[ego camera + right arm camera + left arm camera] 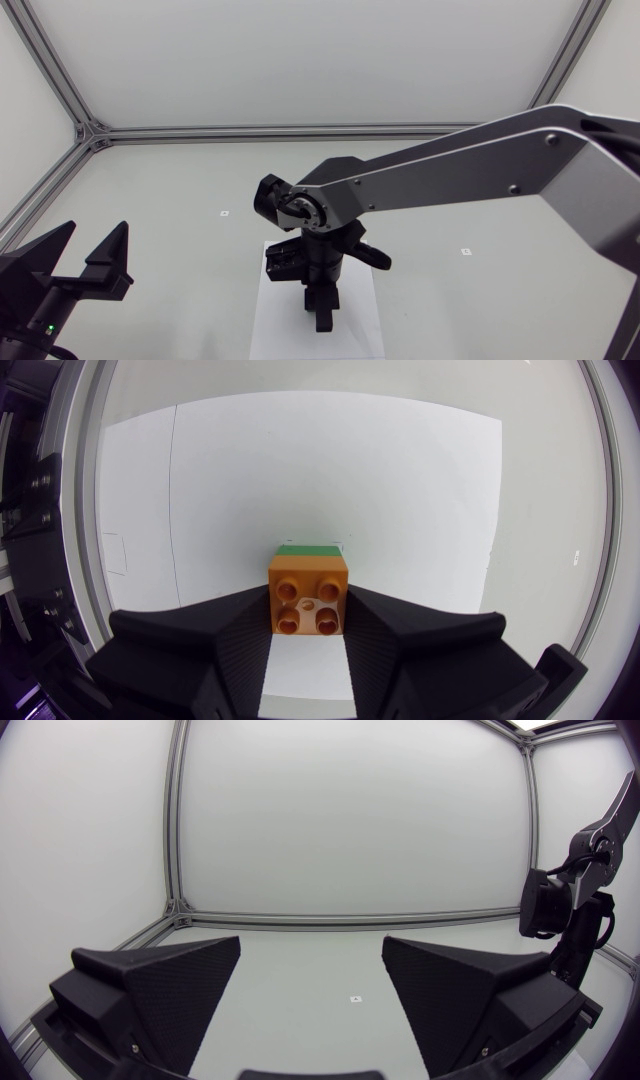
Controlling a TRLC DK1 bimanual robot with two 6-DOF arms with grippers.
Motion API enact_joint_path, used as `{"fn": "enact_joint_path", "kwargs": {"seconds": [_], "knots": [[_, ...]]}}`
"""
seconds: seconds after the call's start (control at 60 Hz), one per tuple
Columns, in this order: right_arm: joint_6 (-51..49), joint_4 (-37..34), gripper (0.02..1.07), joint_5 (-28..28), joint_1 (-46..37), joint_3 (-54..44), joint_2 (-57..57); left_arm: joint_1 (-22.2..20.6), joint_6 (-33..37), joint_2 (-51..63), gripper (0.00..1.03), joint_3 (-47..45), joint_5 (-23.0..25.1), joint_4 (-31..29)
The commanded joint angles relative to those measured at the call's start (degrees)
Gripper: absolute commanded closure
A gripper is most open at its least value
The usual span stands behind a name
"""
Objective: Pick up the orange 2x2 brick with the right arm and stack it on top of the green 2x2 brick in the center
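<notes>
1. The right gripper [308, 624] is clamped on the orange 2x2 brick [308, 592]. One broad finger presses each side face with the studs up, which holds the brick level for stacking
2. The green 2x2 brick [311, 548] shows only as a thin strip just past the orange brick's far edge in the right wrist view. The orange brick sits over it, close to aligned, but I cannot tell whether the studs are seated
3. The green brick stands on a white sheet [272, 325] lying in the middle of the desk [170, 180], toward its near edge. In the head view the right arm [470, 165] comes in from the desk's right side and points its gripper straight down over the sheet, hiding both bricks from above. That vertical pose suits a stack that has to be pressed together from the top
4. The left gripper [96, 242] stands wide apart and holds nothing. It is near the desk's near left corner, well apart from the sheet, which leaves the right arm room to work
5. By my judgement this is the placing step, and what remains is a square press down followed by a release. The green strip suggests a slight offset, so the studs might not mate and the orange brick could tip when let go
</notes>
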Motion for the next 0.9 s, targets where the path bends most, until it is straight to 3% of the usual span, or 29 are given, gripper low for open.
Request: {"fn": "enact_joint_path", "kwargs": {"seconds": [0.0, 0.417, 0.667, 0.883], "knots": [[-0.06, -0.80, 0.73, 0.33, 0.39, -1.26, 0.24, 0.16, 0.73, -0.45, 0.04, -2.35, 0.25, -0.84], [0.64, -0.71, 0.73, 0.24, 0.57, -1.08, 0.15, 0.16, 0.73, -0.45, 0.04, -2.35, 0.25, -0.76], [1.08, -0.62, 0.57, 0.24, 0.48, -0.91, -0.20, 0.16, 0.73, -0.45, 0.04, -2.35, 0.34, -0.84], [1.25, -0.62, 0.50, 0.06, 0.39, -0.91, -0.55, 0.16, 0.73, -0.45, 0.04, -2.35, 0.25, -0.84]]}}
